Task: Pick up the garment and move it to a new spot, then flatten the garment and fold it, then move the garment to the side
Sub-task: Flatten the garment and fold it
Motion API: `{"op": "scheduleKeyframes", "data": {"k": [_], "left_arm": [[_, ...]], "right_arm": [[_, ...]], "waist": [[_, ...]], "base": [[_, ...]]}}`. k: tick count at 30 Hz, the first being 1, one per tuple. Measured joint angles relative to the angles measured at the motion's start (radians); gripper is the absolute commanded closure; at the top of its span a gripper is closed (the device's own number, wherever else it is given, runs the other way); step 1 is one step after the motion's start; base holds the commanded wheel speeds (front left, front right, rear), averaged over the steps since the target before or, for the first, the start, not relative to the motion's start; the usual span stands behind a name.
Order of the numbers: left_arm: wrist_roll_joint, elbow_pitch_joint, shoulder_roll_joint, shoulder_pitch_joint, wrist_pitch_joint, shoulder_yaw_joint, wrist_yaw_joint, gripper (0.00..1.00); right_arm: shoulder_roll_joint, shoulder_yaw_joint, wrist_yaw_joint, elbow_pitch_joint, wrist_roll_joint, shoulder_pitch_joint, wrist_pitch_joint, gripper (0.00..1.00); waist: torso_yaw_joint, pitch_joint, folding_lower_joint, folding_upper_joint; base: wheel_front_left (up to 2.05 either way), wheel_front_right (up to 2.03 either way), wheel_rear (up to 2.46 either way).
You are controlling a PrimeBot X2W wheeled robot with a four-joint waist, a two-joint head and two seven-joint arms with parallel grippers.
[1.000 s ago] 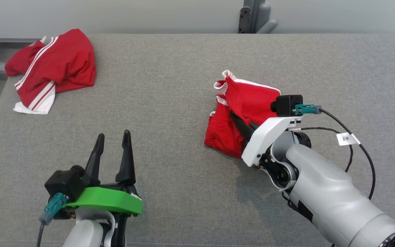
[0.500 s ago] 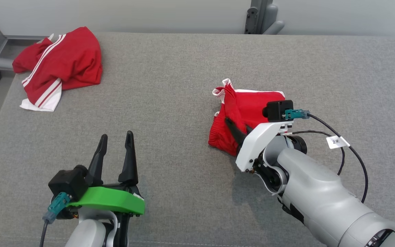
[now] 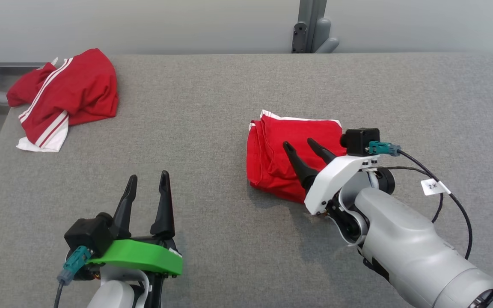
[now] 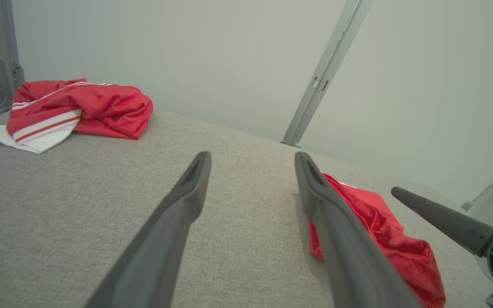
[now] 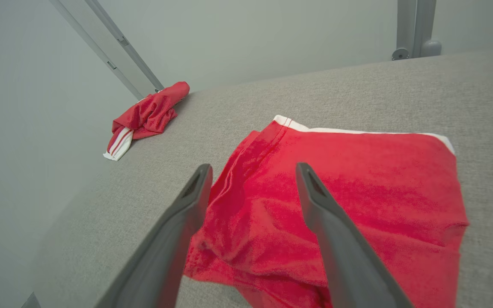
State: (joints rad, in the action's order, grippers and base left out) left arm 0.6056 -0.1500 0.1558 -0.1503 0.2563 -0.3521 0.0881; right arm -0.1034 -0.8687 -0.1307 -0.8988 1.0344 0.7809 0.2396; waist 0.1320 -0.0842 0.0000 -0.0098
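As the garment (image 3: 272, 158) lies folded on the table (image 3: 212, 107) under my right gripper (image 3: 299, 143), jaws apart there and on the left gripper (image 3: 149, 175), I judge folding done; moving it aside remains.

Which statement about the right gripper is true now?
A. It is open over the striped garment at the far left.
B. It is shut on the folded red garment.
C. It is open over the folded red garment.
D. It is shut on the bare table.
C: the right gripper has its fingers spread, nothing between them, over the folded red garment lying on the grey table.
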Motion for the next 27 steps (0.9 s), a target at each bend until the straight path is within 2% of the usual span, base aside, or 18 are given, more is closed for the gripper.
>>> {"op": "scheduleKeyframes", "data": {"k": [6, 10, 11, 12, 13, 14, 15, 20, 27], "left_arm": [[0.000, 0.011, 0.002, 0.013, -0.008, -0.007, 0.005, 0.00], [0.000, 0.017, 0.003, 0.014, -0.009, -0.009, 0.006, 0.00], [0.000, 0.018, 0.003, 0.014, -0.009, -0.010, 0.008, 0.00], [0.000, 0.020, 0.003, 0.014, -0.009, -0.010, 0.009, 0.00], [0.000, 0.021, 0.004, 0.014, -0.009, -0.011, 0.009, 0.00], [0.001, 0.023, 0.004, 0.014, -0.009, -0.011, 0.009, 0.00], [0.001, 0.023, 0.004, 0.014, -0.009, -0.012, 0.009, 0.00], [0.001, 0.024, 0.004, 0.007, -0.010, -0.017, 0.008, 0.00], [0.000, 0.016, 0.000, -0.018, -0.009, -0.018, 0.003, 0.00]], "right_arm": [[-0.043, 0.072, 0.000, 0.022, -0.030, -0.033, 0.019, 0.00], [-0.071, 0.165, 0.000, 0.065, -0.110, -0.049, 0.023, 0.00], [-0.073, 0.188, 0.000, 0.077, -0.141, -0.058, 0.023, 0.04], [-0.073, 0.210, 0.000, 0.088, -0.170, -0.070, 0.023, 0.51], [-0.069, 0.231, 0.000, 0.096, -0.197, -0.086, 0.023, 0.67], [-0.063, 0.248, 0.000, 0.103, -0.219, -0.101, 0.023, 0.88], [-0.054, 0.262, 0.000, 0.106, -0.240, -0.114, 0.023, 1.00], [-0.021, 0.299, 0.000, 0.085, -0.341, -0.136, 0.023, 1.00], [0.014, 0.299, 0.000, 0.021, -0.434, -0.129, 0.023, 1.00]], "waist": [[-0.027, 0.012, 0.0000, 0.0000], [-0.044, 0.011, 0.0000, 0.0000], [-0.046, 0.009, 0.0000, 0.0000], [-0.048, 0.006, 0.0000, 0.0000], [-0.049, 0.003, 0.0000, 0.0000], [-0.049, -0.001, 0.0000, 0.0000], [-0.048, -0.005, 0.0000, 0.0000], [-0.026, -0.024, 0.0000, 0.0000], [0.032, -0.051, 0.0000, 0.0000]], "base": [[0.00, 0.00, 0.00], [0.00, 0.00, 0.00], [0.00, 0.00, 0.00], [0.00, 0.00, 0.00], [0.00, 0.00, 0.00], [0.00, 0.00, 0.00], [0.00, 0.00, 0.00], [0.00, 0.00, 0.00], [0.00, 0.00, 0.00]]}}
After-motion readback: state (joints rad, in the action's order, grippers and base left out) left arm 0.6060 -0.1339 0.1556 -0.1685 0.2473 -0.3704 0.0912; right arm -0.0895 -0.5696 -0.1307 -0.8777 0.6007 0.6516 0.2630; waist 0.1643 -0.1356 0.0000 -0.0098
